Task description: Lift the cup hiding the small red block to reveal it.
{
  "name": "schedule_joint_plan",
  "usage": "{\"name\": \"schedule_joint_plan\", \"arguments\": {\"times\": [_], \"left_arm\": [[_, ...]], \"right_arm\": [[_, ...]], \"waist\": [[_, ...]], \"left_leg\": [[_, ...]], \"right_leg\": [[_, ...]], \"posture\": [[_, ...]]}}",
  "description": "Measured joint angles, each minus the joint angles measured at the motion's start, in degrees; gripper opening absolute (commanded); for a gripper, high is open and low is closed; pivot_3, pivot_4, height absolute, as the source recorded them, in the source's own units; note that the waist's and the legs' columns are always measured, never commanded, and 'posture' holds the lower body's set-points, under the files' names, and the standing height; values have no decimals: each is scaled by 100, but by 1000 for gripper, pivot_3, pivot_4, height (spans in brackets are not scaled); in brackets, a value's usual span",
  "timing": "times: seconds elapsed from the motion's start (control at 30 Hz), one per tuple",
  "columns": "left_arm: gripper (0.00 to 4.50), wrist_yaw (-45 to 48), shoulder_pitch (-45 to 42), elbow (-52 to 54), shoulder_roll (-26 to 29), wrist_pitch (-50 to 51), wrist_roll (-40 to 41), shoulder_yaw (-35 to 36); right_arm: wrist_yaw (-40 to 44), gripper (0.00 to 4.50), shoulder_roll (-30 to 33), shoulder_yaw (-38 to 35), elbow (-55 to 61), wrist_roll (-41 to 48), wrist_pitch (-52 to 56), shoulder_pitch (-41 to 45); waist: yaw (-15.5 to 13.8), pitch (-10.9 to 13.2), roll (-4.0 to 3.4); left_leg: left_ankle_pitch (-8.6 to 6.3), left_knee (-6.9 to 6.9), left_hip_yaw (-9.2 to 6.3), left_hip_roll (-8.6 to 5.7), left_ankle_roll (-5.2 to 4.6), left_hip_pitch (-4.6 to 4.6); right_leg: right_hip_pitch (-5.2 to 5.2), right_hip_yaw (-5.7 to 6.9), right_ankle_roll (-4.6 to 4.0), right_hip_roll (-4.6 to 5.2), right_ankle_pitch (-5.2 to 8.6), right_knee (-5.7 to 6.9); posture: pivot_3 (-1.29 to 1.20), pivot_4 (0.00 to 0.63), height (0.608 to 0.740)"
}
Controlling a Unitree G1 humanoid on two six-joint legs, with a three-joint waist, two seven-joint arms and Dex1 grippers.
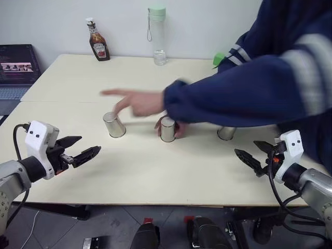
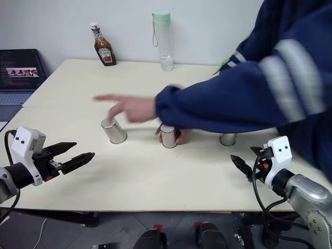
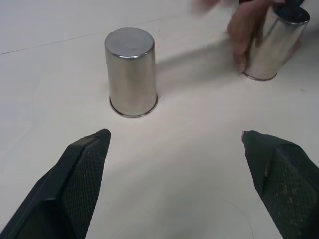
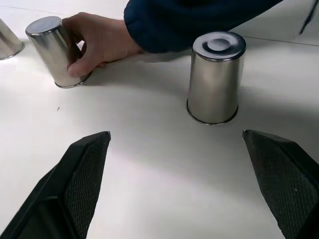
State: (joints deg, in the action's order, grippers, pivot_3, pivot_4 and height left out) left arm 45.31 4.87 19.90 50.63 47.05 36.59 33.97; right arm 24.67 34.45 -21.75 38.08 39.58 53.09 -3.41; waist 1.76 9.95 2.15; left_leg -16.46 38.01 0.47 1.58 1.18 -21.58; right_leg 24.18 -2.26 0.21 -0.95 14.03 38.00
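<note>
Three upturned steel cups stand in a row across the table [image 1: 155, 176]: the left cup [image 1: 114, 125], the middle cup [image 1: 167, 129] with a person's hand [image 4: 97, 42] wrapped round it, and the right cup [image 1: 226, 133]. The left gripper [image 1: 83, 149] hangs with fingers spread wide, the left cup ahead at about one o'clock and well clear of them. The right gripper [image 1: 252, 155] is likewise agape, the right cup at roughly eleven o'clock, apart; a second, blurred hand [image 1: 136, 101], seemingly pointing, hangs above the left cup.

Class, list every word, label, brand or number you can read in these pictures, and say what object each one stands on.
Brown sauce bottle with white cap: its label is too small to read.
Dark laptop screen: text too blurred to read.
Three shiny steel cups, clear water bottle with green lid: no text.
</note>
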Motion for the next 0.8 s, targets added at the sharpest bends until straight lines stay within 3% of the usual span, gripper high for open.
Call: {"name": "schedule_joint_plan", "arguments": {"times": [0.27,0.4,0.63,0.8], "left_arm": [[4471,58,25,142,29,26,89,-25],[4471,53,-2,296,-17,25,187,-201],[4471,-82,-319,556,-338,-24,387,-585],[4471,-103,-292,764,-483,-243,384,-622]], "right_arm": [[161,4500,39,88,3,197,-6,25],[479,4500,120,666,67,212,-137,244],[489,4500,-1214,3193,-1407,-1283,-1530,1819],[390,4500,-1834,3581,-2779,-2048,-2485,2397]], "waist": [[-1,0,0],[7,0,0],[30,0,0],[-6,-2,3]], "left_leg": [[0,0,0,0,0,0],[0,1,0,2,0,4],[1,2,2,6,0,12],[0,2,1,-4,1,-14]], "right_leg": [[0,0,0,0,0,0],[-1,0,0,-1,0,2],[-3,-3,0,-8,-1,10],[13,-1,-14,4,-8,3]], "posture": [[0,150,740],[0,150,740],[0,150,740],[0,150,740]]}}
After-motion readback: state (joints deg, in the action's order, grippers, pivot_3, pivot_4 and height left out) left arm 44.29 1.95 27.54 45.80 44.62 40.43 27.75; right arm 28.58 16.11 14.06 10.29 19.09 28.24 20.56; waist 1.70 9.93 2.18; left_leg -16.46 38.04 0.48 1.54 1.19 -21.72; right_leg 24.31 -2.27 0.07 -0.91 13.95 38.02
